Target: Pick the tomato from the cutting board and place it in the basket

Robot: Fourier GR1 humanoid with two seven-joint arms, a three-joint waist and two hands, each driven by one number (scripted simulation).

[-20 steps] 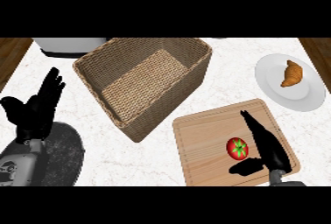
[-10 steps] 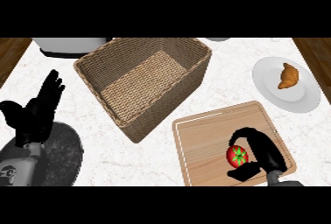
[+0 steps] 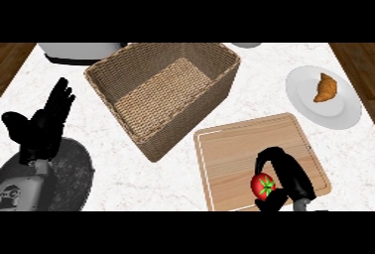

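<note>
Tomato (image 3: 264,185) lower now, inside right robot hand (image 3: 293,176)

I look down on a white counter (image 3: 258,101) with faint grey veins like marble, evenly lit, with only soft shadows. Beyond its left and right edges I see brown wood (image 3: 15,59), perhaps the floor.

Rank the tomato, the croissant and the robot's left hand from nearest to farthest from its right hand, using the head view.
1. Tomato: at the cutting board's near edge, with the right hand curled round it.
2. Croissant: on the white plate, far right.
3. Left hand: open, at the counter's left side.
</note>
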